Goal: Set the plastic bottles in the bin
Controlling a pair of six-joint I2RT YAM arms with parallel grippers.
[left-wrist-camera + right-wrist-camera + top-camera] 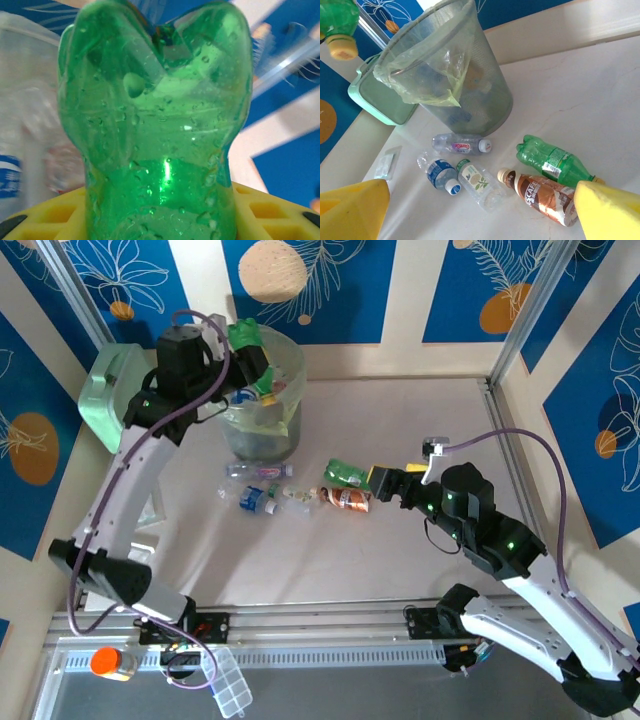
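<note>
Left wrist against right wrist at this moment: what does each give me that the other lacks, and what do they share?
Left wrist: a close look at the held green bottle, droplets inside its lobed base, clamped in the left gripper. Right wrist: the lined bin, the mint-green box beside it, five bottles lying on the table, and the open right gripper. Shared: that held green bottle, seen from the right wrist cap-down at upper left.
</note>
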